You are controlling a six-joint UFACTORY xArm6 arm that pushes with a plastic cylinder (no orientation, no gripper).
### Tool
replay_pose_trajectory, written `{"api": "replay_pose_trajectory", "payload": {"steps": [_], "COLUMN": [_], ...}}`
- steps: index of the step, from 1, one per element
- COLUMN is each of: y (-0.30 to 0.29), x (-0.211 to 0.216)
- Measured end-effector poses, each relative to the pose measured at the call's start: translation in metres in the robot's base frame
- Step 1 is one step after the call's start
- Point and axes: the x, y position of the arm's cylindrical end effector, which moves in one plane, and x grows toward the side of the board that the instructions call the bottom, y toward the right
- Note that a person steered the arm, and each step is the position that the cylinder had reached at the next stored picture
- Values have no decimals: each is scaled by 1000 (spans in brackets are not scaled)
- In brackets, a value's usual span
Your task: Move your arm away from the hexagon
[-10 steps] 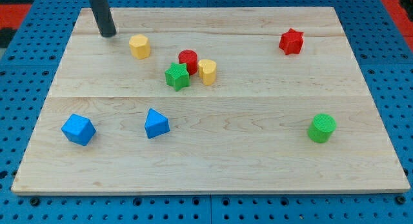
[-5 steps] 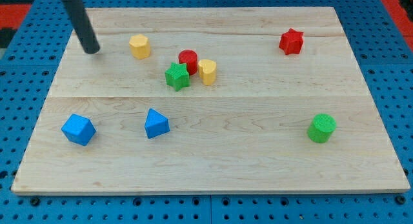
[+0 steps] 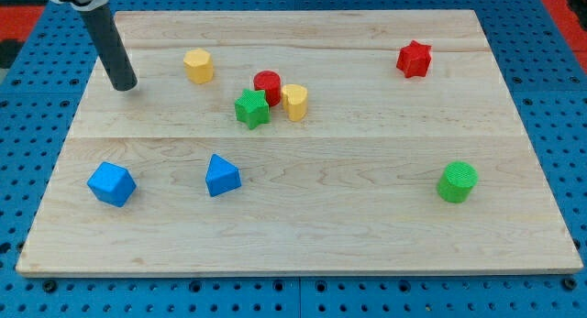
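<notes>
Tip slid left/down | no tool on rod | yellow hexagon: upright, pale-yellow, well right of tip

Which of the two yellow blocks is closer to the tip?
The yellow hexagon at the view's upper left, standing alone. The other yellow block sits farther right, beside the red cylinder. My tip touches neither.

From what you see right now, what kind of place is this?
Probably a robotics lab bench: a wooden board lies on a blue perforated table, with small coloured blocks on it, and my tip rests on the board.
</notes>
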Motion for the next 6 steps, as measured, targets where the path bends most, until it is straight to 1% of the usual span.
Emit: {"api": "replay_pose_trajectory", "payload": {"steps": [6], "y": [-9], "x": [0]}}
